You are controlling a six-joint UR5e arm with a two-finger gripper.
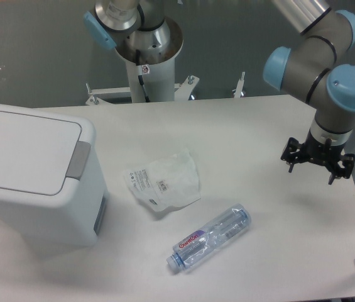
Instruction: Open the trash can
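Large white boxy plastic trash can (36, 179) sat at left of the frame on the table (259, 126), lid shut. Gripper (317, 165) hung at right, well apart, fingers spread, empty. Bin looked rigid, light; I'd press the grey push tab (78, 160), not grasp it.

Trash can (32, 176) on table (246, 126) left; bag (163, 179) centre; bottle (210, 237) in front of it; gripper (317, 165) far right.
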